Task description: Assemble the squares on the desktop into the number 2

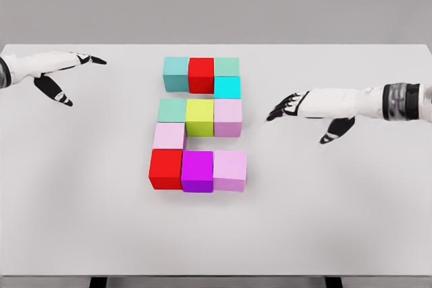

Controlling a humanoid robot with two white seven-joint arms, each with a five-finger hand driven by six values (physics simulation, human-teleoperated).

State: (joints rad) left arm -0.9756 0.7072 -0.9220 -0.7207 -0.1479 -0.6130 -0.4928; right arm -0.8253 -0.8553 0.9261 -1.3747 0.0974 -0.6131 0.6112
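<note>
Several coloured cubes stand together mid-table in the shape of a 2. The top row is a teal cube (175,73), a red cube (201,74) and a green cube (227,67), with a cyan cube (227,87) below its right end. The middle row is green (171,110), yellow-green (200,117) and pink (228,117). A pale pink cube (169,135) leads down to a red (165,168), magenta (197,170) and pink cube (230,170). My left hand (71,75) hovers open at the far left. My right hand (297,109) hovers open just right of the cubes, holding nothing.
The white table (351,220) reaches to the front edge at the bottom of the view. Dark table legs show below that edge.
</note>
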